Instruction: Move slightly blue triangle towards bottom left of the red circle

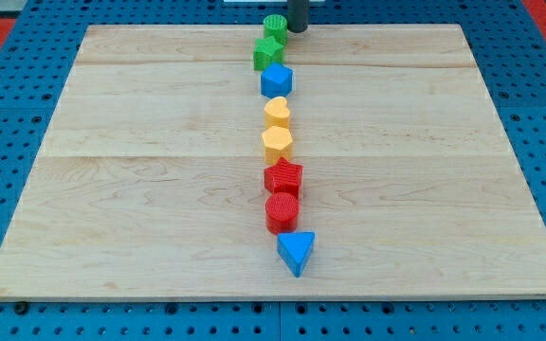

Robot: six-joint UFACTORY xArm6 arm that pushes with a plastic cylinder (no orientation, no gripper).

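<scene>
The blue triangle [296,252] lies near the view's bottom, just below and slightly right of the red circle [282,211], touching or nearly touching it. My tip [297,27] is at the view's top edge of the board, right beside the green circle [275,26], far from the blue triangle. The blocks form a column down the board's middle.
Down the column from the top: a green star [268,51], a blue hexagon-like block [277,80], a yellow heart [277,113], a yellow hexagon [277,144], a red star [283,177]. The wooden board [112,189] lies on a blue pegboard [8,57].
</scene>
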